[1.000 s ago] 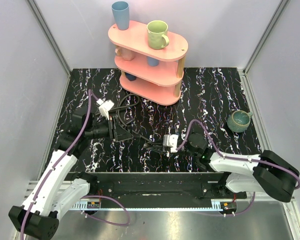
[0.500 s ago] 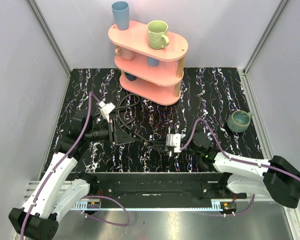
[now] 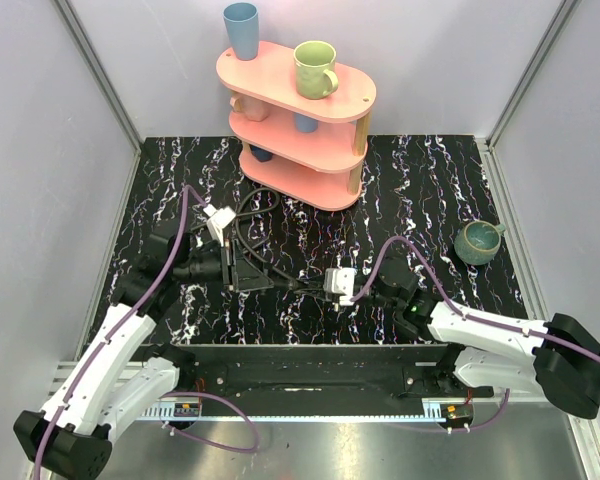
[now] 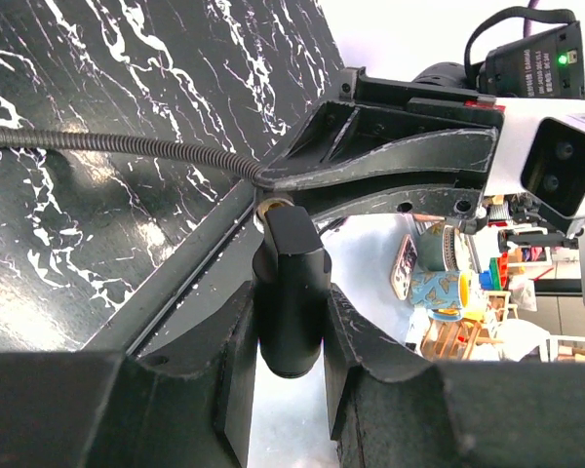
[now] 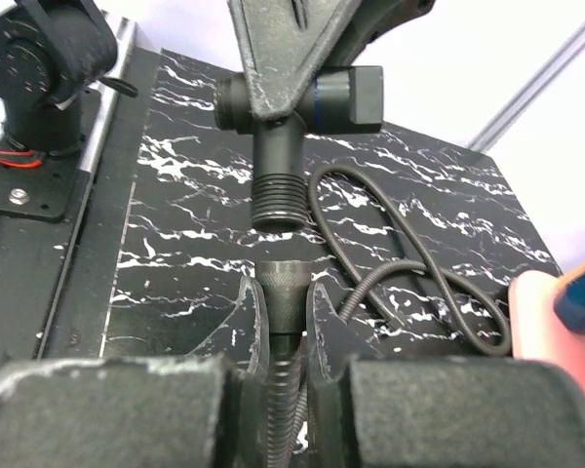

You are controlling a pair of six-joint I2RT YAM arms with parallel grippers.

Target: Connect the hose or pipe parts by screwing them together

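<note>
Above table (image 3: pixel 430 190) centre: threaded fitting (image 5: pixel 276 185) faces hose nut (image 5: pixel 281 278), narrow gap between.

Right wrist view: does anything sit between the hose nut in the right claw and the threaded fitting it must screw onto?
Nothing visible does. The hose nut, gripped in the right claw, sits just below the threaded fitting, roughly in line, with only an open gap between them.

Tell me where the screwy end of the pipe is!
In the right wrist view the threaded pipe end sits mid-picture, pointing down just above the hose end clamped in the jaws of the right gripper, with a gap between them.
</note>
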